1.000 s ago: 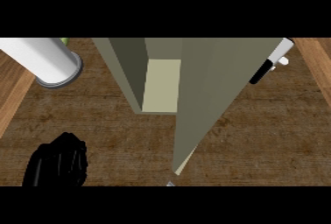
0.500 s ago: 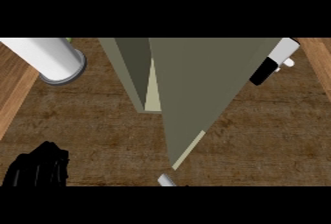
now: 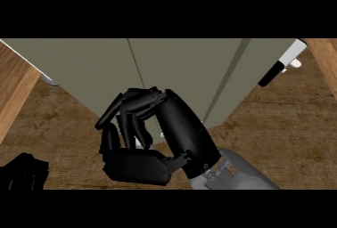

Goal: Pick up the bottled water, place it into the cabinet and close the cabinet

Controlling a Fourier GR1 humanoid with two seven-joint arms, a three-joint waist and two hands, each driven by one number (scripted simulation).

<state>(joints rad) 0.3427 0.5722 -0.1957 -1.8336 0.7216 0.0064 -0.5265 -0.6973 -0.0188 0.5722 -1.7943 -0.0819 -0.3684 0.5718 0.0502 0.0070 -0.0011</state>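
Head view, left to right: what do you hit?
left robot hand → right robot hand, in front of the cabinet door → black handle → wooden strip. The door spans most of the width, so it has no place in the order.

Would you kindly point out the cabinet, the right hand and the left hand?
cabinet point(image 3: 85, 67), head view, on its grey-green front panel.
right hand point(image 3: 184, 133), head view, on its broad black middle.
left hand point(image 3: 23, 171), head view, on its black bulk.

R hand point(image 3: 154, 149) blk, slim fingers | R forearm point(image 3: 242, 174) grey, rounded | L hand point(image 3: 23, 173) blk
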